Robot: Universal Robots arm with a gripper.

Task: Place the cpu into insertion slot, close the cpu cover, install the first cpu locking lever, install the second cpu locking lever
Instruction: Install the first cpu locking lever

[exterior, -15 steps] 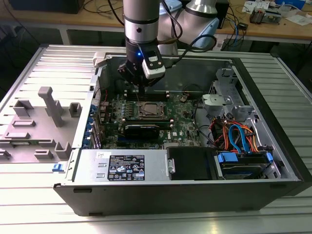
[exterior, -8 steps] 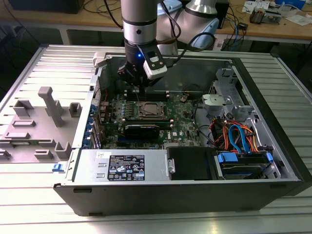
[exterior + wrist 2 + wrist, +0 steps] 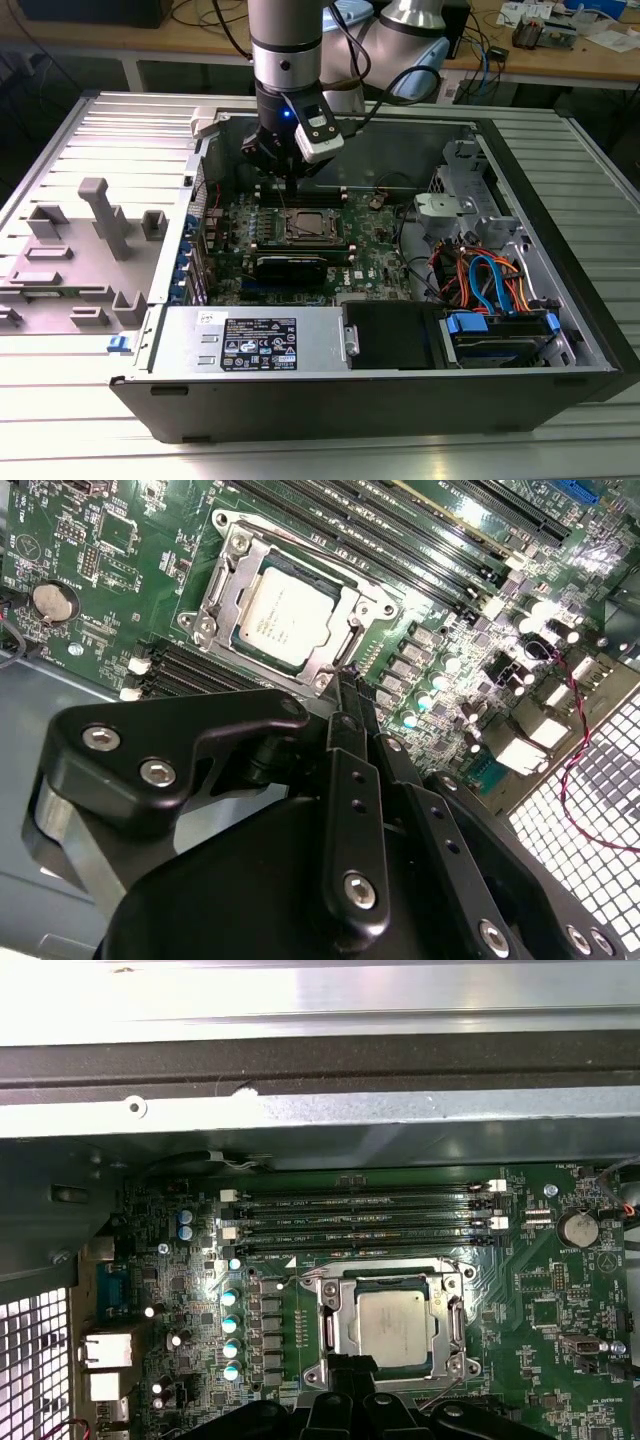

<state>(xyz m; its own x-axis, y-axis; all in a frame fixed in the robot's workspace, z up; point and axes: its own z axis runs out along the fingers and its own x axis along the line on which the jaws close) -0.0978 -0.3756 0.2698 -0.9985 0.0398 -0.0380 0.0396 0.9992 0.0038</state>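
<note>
The cpu [image 3: 285,615] lies flat in the insertion slot [image 3: 232,540] on the green board, its silver-grey top showing through the window of the cpu cover [image 3: 222,595], which is down over it. In the first wrist view the cpu [image 3: 392,1325] sits inside the cover frame [image 3: 336,1328]. My gripper [image 3: 347,680] is shut, its narrow fingertips together at the socket's edge, beside a thin wire lever [image 3: 328,666]. Nothing shows between the fingers. In the exterior view the gripper [image 3: 289,192] hangs just behind the socket [image 3: 305,228].
Long black memory slots [image 3: 360,1220] run next to the socket. The open case's metal walls [image 3: 520,190] surround the board. Coloured cables [image 3: 490,280] and a drive bay fill the exterior view's right, a power supply [image 3: 255,345] the front. A grey fixture [image 3: 100,220] stands outside at the exterior view's left.
</note>
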